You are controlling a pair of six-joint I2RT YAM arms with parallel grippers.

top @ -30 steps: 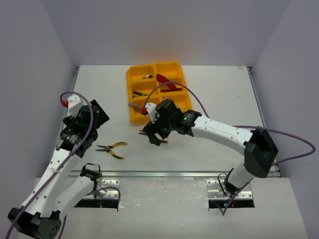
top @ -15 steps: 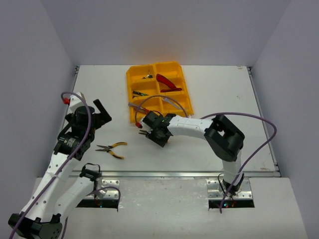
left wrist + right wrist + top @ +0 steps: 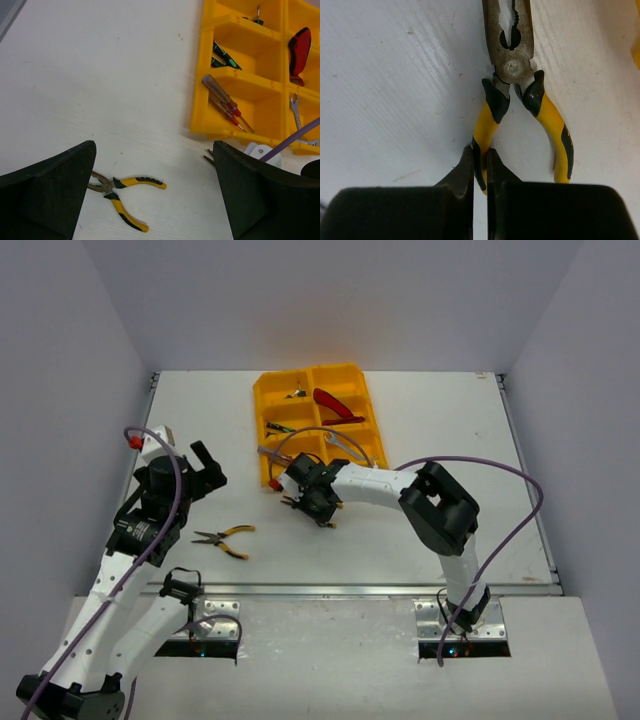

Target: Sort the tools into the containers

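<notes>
A pair of yellow-black pliers point(image 3: 512, 65) lies flat on the white table just in front of the yellow tray point(image 3: 258, 400). My right gripper point(image 3: 480, 162) is shut on the left handle point(image 3: 486, 127) of that pair; in the top view the gripper point(image 3: 313, 508) covers most of them. A second pair of pliers point(image 3: 225, 538) lies open on the table to the left. My left gripper point(image 3: 205, 468) hangs above and behind them, wide open and holding nothing; in its wrist view the pliers point(image 3: 120, 192) show beside its left finger point(image 3: 45, 195).
The tray's compartments point(image 3: 240, 120) hold a red-handled screwdriver point(image 3: 222, 100), green-handled screwdrivers point(image 3: 222, 55), a silver wrench point(image 3: 296, 110) and a red knife point(image 3: 299, 52). A purple cable point(image 3: 500, 475) loops off the right arm. A metal rail point(image 3: 330, 589) edges the table's front.
My right gripper has come down and shut on the pliers' handle, its arm folding in toward the tray. The left arm has shifted only slightly and stays open.
</notes>
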